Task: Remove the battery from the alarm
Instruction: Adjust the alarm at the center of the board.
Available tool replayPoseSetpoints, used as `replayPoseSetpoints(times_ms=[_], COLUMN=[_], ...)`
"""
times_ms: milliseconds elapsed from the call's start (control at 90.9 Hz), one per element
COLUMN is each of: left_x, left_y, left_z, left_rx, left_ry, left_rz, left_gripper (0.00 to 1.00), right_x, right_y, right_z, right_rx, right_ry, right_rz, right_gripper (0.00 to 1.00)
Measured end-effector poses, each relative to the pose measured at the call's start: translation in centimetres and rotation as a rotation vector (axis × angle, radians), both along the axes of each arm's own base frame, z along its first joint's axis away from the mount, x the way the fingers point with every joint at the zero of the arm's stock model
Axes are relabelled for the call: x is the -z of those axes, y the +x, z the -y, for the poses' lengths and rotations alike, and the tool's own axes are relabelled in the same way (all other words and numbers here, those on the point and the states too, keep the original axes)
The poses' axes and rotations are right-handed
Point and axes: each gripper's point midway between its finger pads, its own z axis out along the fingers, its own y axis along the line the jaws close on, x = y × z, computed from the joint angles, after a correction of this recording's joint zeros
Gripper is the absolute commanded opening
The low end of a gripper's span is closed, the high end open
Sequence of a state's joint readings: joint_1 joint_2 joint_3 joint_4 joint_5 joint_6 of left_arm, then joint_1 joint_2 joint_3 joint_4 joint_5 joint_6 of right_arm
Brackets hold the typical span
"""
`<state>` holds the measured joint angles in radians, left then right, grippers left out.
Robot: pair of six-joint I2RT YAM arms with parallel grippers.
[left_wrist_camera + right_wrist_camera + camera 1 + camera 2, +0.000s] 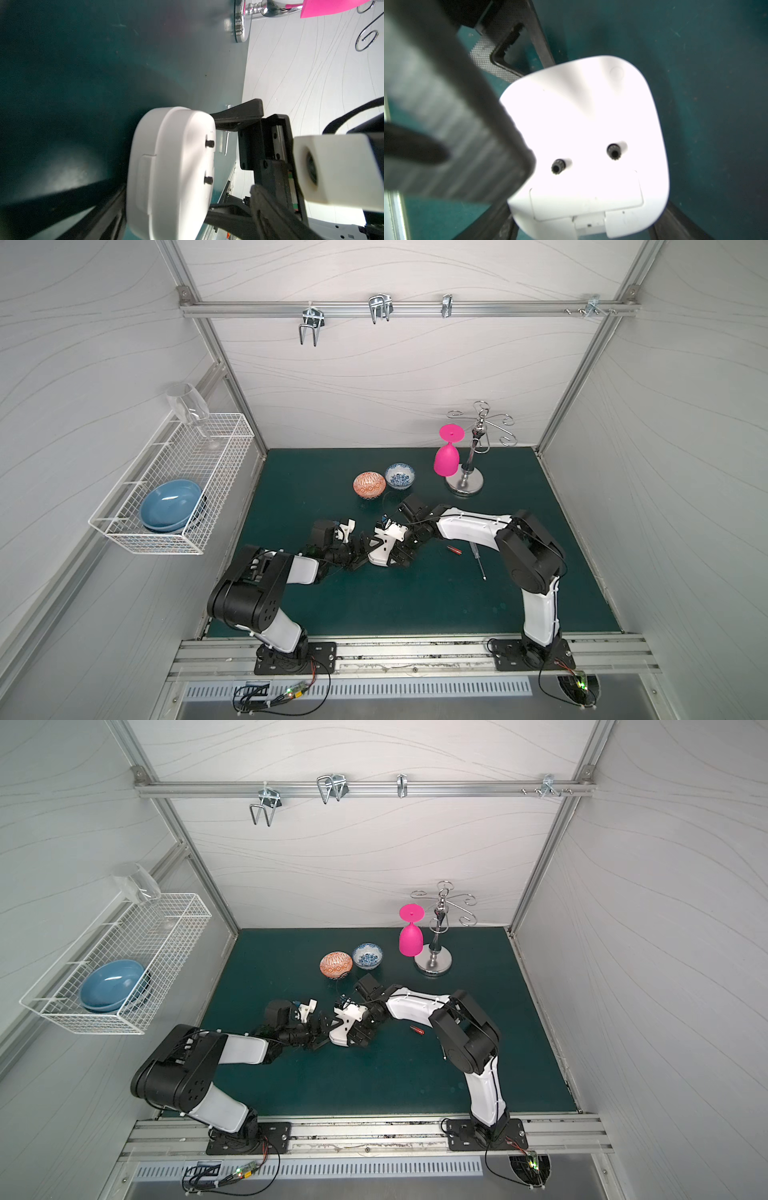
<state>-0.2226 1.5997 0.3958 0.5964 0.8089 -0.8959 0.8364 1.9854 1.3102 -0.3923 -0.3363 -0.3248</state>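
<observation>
The alarm (377,556) (338,1036) is a white rounded square at the middle of the green mat, between both grippers. Its plain back (587,124) has two black knobs and a rectangular panel outline. My right gripper (392,556) (581,228) has its fingers against the alarm's two side edges. My left gripper (359,549) (191,218) straddles the alarm's thickness (172,172). One of its fingers (104,207) is at the face side; the other stands off the back. The battery (454,549) (417,1029), a tiny red cylinder, lies on the mat to the right of the alarm, apart from both grippers.
A clear-handled screwdriver (478,560) lies just right of the battery. An orange patterned bowl (369,485) and a blue-white bowl (400,476) sit behind the grippers. A pink glass (446,456) hangs on a chrome stand (465,483) at the back right. A wire basket (174,489) is mounted on the left wall.
</observation>
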Motion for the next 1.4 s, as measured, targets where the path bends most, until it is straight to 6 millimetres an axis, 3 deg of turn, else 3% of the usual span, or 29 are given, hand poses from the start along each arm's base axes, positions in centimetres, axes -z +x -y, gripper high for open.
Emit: replayPoseSetpoints(times_ms=[209, 506, 682, 814, 980, 1101, 1255, 1321, 1398], left_x=[0.3, 1.1, 0.5, 0.0, -0.8, -3.4, -6.9, -6.8, -5.0], left_y=[0.5, 0.5, 0.3, -0.1, -1.3, -1.6, -1.2, -1.0, -0.6], left_z=[0.7, 1.5, 1.8, 1.5, 1.1, 2.9, 4.9, 5.1, 5.1], left_rx=[-0.006, -0.013, -0.002, -0.009, 0.014, 0.106, 0.208, 0.25, 0.32], left_ry=[-0.076, -0.145, -0.147, -0.104, 0.073, 0.35, 0.785, 1.002, 1.288], left_rz=[-0.039, -0.083, -0.061, -0.062, -0.034, 0.115, 0.342, 0.398, 0.436], left_gripper=[0.76, 0.49, 0.38, 0.37, 0.37, 0.36, 0.34, 0.34, 0.34], right_x=[-0.1, 0.0, -0.3, -3.1, -10.1, -14.4, -17.8, -18.8, -19.3], right_y=[0.1, 0.2, -0.2, 0.3, 2.9, 4.7, 6.3, 6.5, 6.4], right_z=[-0.2, -0.3, 1.3, 3.4, 7.8, 12.6, 20.2, 23.0, 25.6], right_rx=[0.032, 0.059, 0.114, 0.183, 0.367, 0.556, 0.848, 0.95, 1.048], right_ry=[0.014, 0.033, 0.022, 0.064, 0.179, 0.244, 0.244, 0.218, 0.18], right_rz=[-0.021, -0.017, -0.032, -0.011, 0.084, 0.162, 0.26, 0.312, 0.36], right_gripper=[0.83, 0.92, 0.95, 0.99, 0.99, 0.99, 0.99, 0.99, 0.99])
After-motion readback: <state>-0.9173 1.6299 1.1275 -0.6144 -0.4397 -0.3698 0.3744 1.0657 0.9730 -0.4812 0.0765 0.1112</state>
